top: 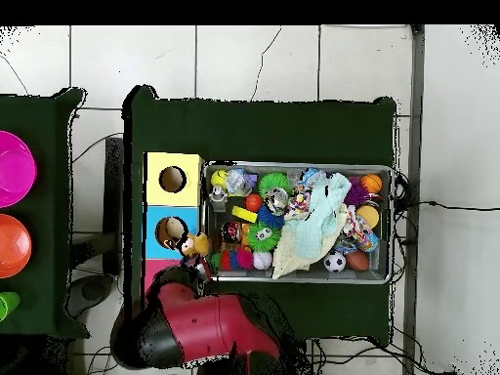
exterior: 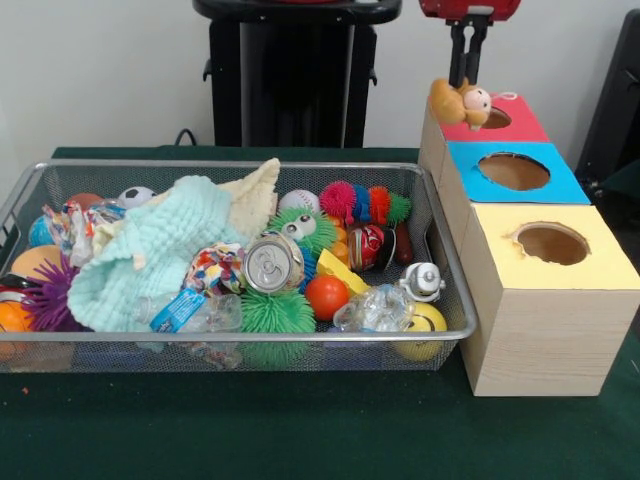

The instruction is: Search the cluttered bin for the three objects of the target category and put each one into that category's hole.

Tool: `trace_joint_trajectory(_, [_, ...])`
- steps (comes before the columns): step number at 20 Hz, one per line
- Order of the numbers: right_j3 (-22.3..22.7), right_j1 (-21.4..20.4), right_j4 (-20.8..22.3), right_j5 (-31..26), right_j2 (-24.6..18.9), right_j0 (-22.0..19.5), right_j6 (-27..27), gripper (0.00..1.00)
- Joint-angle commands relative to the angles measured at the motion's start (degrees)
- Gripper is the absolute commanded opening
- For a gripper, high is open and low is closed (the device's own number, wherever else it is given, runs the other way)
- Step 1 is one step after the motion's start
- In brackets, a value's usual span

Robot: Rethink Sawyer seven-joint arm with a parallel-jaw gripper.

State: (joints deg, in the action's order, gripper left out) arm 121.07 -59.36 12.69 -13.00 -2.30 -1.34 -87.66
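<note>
My gripper (exterior: 467,82) hangs over the left edge of the red-topped box (exterior: 520,125), beside its round hole (exterior: 495,118). Its two dark fingers stand close together, shut on a yellow-orange plush animal (exterior: 458,101) with a pale face. The plush hangs above the box top, next to the hole. In the overhead view the plush (top: 195,244) is by the boxes, and the red arm (top: 210,327) hides most of the red box. The wire-mesh bin (exterior: 250,335) is full of clutter. No brown or tiger-striped plush shows in it.
The blue-topped hole (exterior: 514,171) and yellow-topped hole (exterior: 552,243) lie nearer the camera. In the bin are a pale green cloth (exterior: 150,255), a can (exterior: 272,262), a rope toy (exterior: 212,268), spiky balls (exterior: 275,312) and an orange ball (exterior: 326,296). Three bowls (top: 12,244) stand on a side table.
</note>
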Motion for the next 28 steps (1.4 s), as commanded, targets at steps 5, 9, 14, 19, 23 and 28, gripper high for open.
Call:
trace_joint_trajectory(5, [8.2, 5.3, -4.6, 10.8, 4.0, 5.9, -17.9, 0.00])
trace_joint_trajectory(9, [8.1, 8.9, -5.9, 15.2, 4.8, 8.0, -17.8, 0.00])
trace_joint_trajectory(14, [9.2, 10.9, -7.5, 18.4, 6.2, 9.7, -17.2, 0.00])
trace_joint_trajectory(19, [11.2, 12.0, -7.7, 21.3, 6.7, 9.7, -16.8, 0.00])
trace_joint_trajectory(23, [12.7, 12.9, -7.2, 23.6, 6.3, 8.5, -16.6, 0.00])
trace_joint_trajectory(28, [14.6, 13.8, -7.4, 26.6, 6.7, 8.9, -17.3, 0.00])
